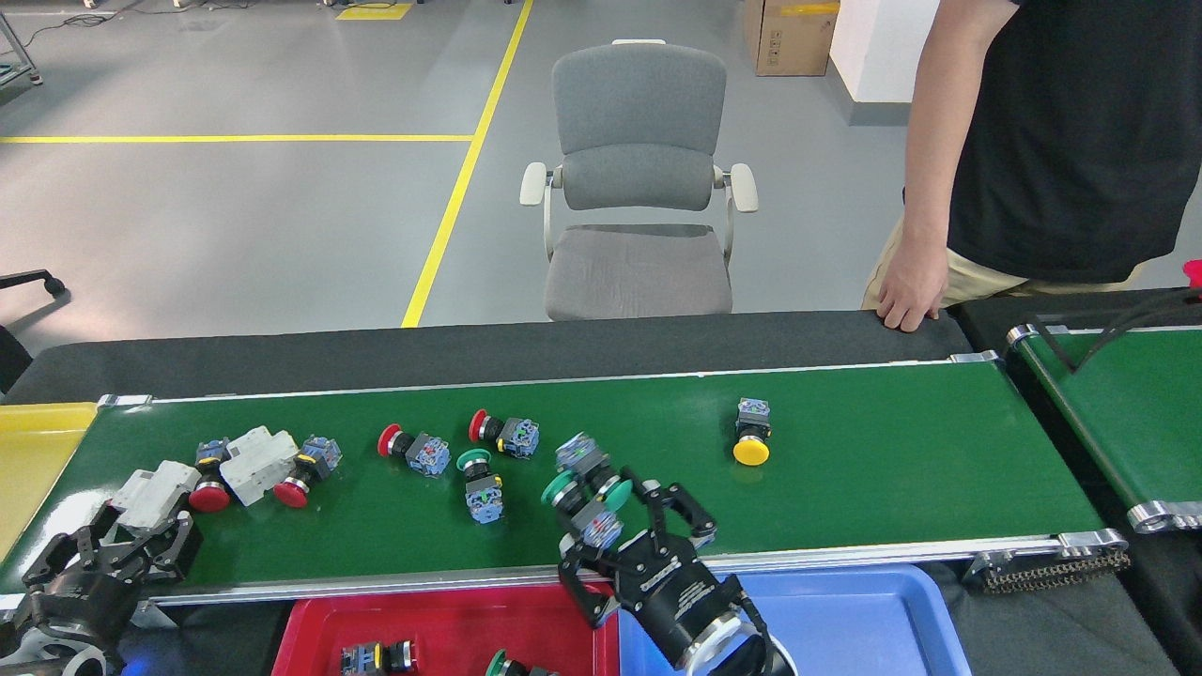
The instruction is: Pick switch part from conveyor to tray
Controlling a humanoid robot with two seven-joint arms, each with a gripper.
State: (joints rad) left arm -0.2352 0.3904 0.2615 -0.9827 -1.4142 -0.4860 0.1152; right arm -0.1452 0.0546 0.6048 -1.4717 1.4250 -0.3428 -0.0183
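Right hand (627,533) clamps two green-capped switches (587,488) at the conveyor's (892,451) near rail; left hand (113,554) grips a white breaker (150,490).

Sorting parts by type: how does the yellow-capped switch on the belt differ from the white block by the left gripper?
The yellow-capped switch has a round yellow button on a small grey-blue body; the white block is plain, boxy and larger. The switch lies alone, right of centre; the block sits at the left end, touching the left gripper. Both lie on the green conveyor.
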